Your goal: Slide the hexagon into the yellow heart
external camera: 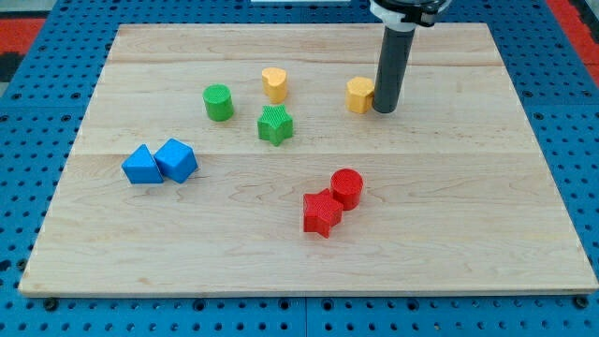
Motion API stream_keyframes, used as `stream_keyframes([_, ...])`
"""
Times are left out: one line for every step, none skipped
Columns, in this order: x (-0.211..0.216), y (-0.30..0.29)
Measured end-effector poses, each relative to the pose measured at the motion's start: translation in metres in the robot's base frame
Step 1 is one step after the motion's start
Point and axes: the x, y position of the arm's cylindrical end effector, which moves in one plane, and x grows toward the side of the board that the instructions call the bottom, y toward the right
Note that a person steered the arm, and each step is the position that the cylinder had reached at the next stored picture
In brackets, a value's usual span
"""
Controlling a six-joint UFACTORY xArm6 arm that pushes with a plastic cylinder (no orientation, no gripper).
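The yellow hexagon (359, 95) sits on the wooden board at the view's upper middle right. My tip (385, 109) stands right against the hexagon's right side, touching it or nearly so. The yellow heart (274, 83) lies to the left of the hexagon, about a hand's width away, near the view's top centre. The dark rod rises from the tip to the view's top edge.
A green cylinder (218, 101) and a green star (275, 124) lie left of and below the heart. Two blue blocks (141, 165) (176, 159) sit together at the left. A red star (321, 212) and a red cylinder (346, 187) touch at lower centre. The wooden board (468, 206) lies on a blue pegboard.
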Motion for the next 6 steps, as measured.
stream_keyframes([-0.01,-0.021])
stream_keyframes([-0.02,-0.049])
stream_keyframes([-0.028,-0.052])
stream_keyframes([-0.057,-0.023])
stream_keyframes([-0.072,-0.02])
stream_keyframes([-0.07,-0.036])
